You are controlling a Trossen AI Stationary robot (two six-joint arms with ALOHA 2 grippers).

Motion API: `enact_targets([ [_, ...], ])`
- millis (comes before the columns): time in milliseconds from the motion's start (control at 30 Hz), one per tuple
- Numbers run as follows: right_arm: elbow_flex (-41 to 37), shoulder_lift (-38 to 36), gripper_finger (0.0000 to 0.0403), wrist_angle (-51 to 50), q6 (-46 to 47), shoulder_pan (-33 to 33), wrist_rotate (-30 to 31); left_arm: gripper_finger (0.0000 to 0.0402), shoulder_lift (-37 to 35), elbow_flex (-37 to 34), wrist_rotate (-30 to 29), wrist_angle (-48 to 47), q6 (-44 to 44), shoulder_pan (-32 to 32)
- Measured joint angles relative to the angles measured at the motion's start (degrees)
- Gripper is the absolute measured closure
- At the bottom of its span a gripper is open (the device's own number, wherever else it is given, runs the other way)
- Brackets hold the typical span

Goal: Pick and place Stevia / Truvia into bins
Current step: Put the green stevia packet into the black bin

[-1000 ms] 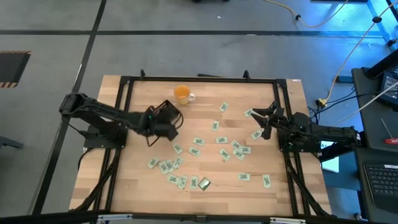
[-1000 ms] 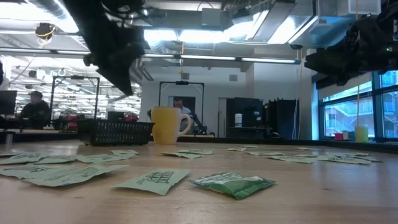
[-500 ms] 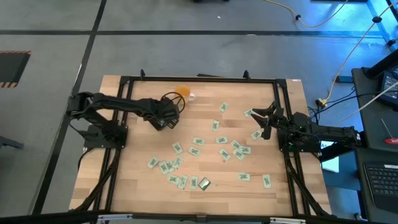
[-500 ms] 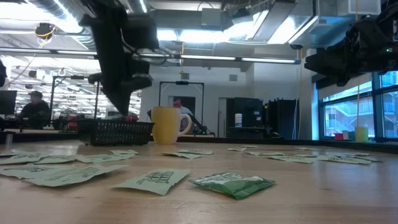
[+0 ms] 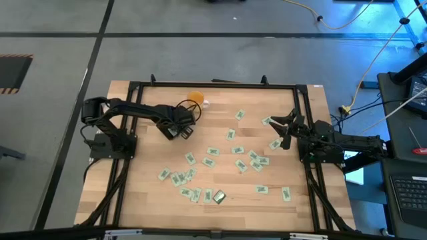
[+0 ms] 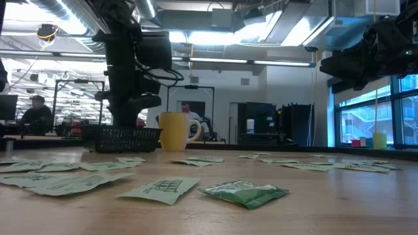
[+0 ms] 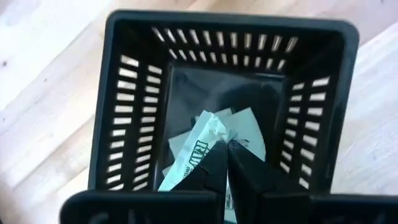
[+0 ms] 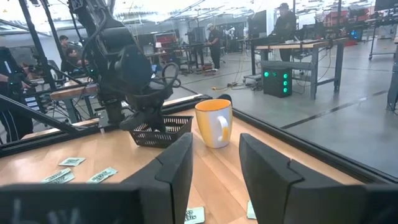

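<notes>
Your wooden worktop carries scattered sachets; at ten o'clock the left pincer grips one over the tray; the right pincer gapes wide at three o'clock.

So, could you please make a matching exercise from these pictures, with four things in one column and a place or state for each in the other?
Things:
1. left tool
2. right tool
3. orange cup
4. green sachet

Places or states:
A. open, at the table's right edge
B. lying on the wood, nearest the low camera
C. shut on a sachet over the black tray
D. upright beside the black tray

Pairs: 1-C, 2-A, 3-D, 4-B
</notes>
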Motion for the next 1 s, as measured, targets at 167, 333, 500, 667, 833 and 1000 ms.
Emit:
enact_targets([
  [167,0.00,-0.02,0.0268,0.02,-0.02,-0.01,0.00,0.0368,-0.62,0.02,-1.00,0.79,1.32,-0.15],
  [333,0.00,-0.02,0.0268,0.07,0.41,-0.02,0.01,0.0340,-1.53,0.02,-1.20,0.73,0.88,-0.42],
  [500,1.83,0.00,0.0268,-1.74,2.96,0.00,0.02,0.0332,-4.33,0.02,-4.23,1.42,0.90,-2.54],
  [667,8.66,1.18,0.0268,-10.30,4.47,-0.01,0.02,0.0335,-8.55,0.02,-9.52,7.25,2.88,-7.18],
  [833,15.77,7.94,0.0268,-19.65,7.79,0.00,0.03,0.0338,-11.93,0.02,-15.39,18.62,10.54,-12.77],
  [1000,22.37,19.48,0.0268,-31.58,18.85,0.00,1.51,0.0335,-12.04,0.03,-17.41,27.78,19.23,-16.67],
])
